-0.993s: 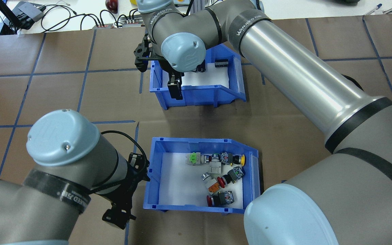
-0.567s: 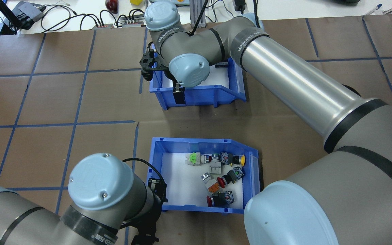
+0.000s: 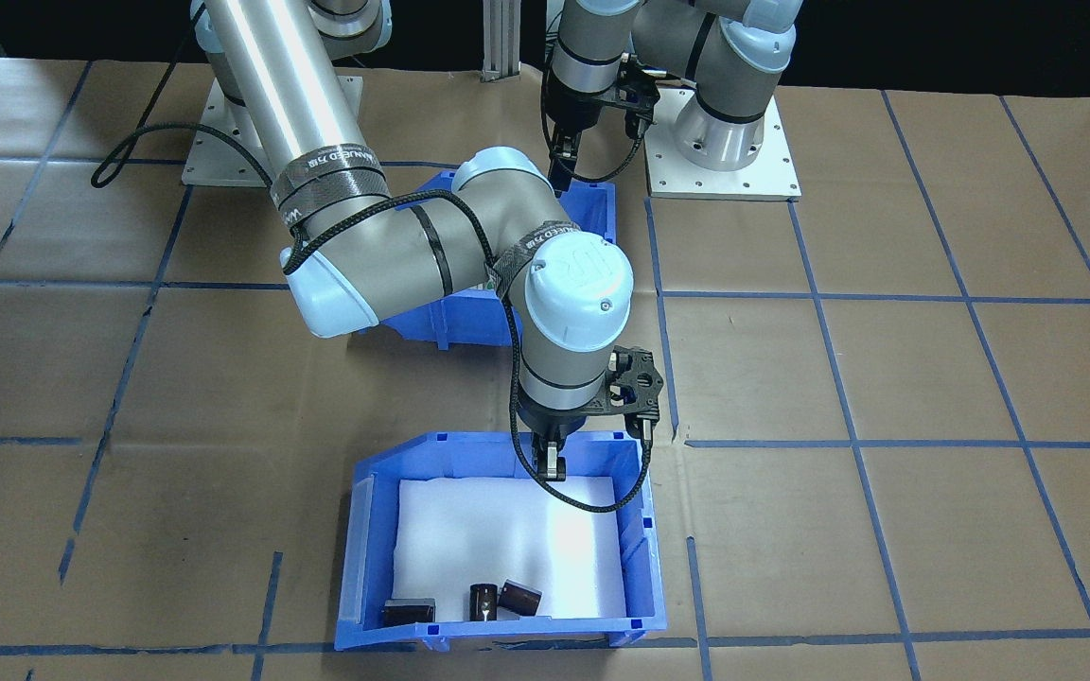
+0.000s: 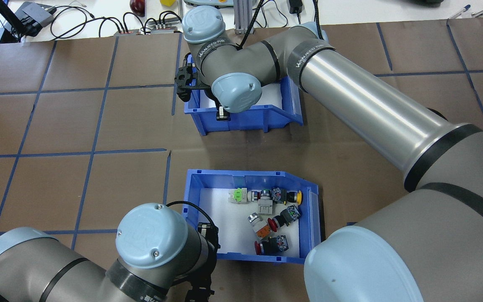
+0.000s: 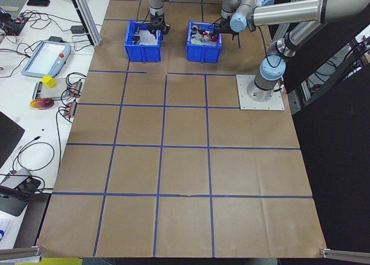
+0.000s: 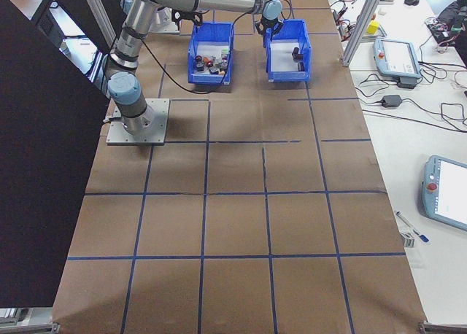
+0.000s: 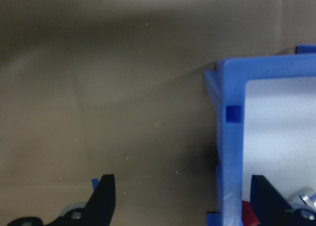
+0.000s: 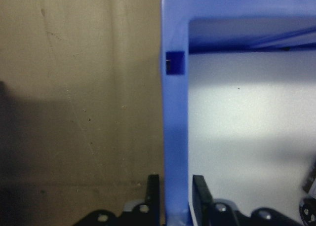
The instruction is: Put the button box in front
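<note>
The button box (image 4: 310, 209) is a blue bin with a white liner and colourful push-buttons (image 4: 273, 218), and it sits on the robot's side of the table. My left gripper (image 7: 182, 201) is open. Its fingers straddle the box's robot-side wall, one outside and one inside. A second blue bin (image 4: 250, 119) lies beyond it, holding dark cylinders (image 3: 493, 599). My right gripper (image 8: 175, 191) straddles this bin's robot-side wall (image 3: 469, 452), with its fingers tight against both faces. The same right gripper (image 3: 553, 465) shows in the front-facing view.
Brown paper with blue tape lines covers the table (image 4: 78, 126). Cables and devices (image 4: 36, 16) lie on the white bench past the far edge. Both arm bases stand on metal plates (image 3: 725, 170). Open paper extends to either side of the two bins.
My left arm has swung right, bringing its gripper to the button box's near wall. My right gripper has moved down onto the second bin's near wall.
</note>
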`<action>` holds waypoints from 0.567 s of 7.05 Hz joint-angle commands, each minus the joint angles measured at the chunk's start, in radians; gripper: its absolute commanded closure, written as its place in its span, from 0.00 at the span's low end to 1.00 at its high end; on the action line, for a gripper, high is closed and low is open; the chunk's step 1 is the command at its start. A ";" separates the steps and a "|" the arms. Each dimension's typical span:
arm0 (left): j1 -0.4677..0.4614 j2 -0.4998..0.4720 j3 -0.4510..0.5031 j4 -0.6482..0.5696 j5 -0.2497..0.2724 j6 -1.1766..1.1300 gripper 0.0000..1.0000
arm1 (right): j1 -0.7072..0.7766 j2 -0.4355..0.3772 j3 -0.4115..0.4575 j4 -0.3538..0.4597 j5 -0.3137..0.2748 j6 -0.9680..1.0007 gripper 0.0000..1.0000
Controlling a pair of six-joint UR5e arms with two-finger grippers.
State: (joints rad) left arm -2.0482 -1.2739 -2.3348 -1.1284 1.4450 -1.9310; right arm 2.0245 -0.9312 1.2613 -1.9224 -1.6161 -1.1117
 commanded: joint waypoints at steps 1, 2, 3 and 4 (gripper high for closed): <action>-0.006 -0.013 0.002 0.018 0.000 -0.011 0.06 | -0.006 -0.024 -0.016 -0.003 -0.043 0.001 0.89; -0.018 -0.047 0.003 0.044 -0.002 -0.013 0.06 | -0.024 -0.056 -0.005 -0.003 -0.047 -0.006 0.89; -0.050 -0.108 0.003 0.121 0.003 -0.034 0.07 | -0.059 -0.081 0.003 0.000 -0.086 -0.022 0.89; -0.072 -0.145 0.003 0.184 0.008 -0.052 0.12 | -0.110 -0.106 0.006 0.008 -0.108 -0.099 0.89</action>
State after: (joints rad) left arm -2.0919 -1.3674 -2.3320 -1.0193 1.4479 -1.9622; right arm 1.9662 -1.0063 1.2615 -1.9212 -1.6938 -1.1475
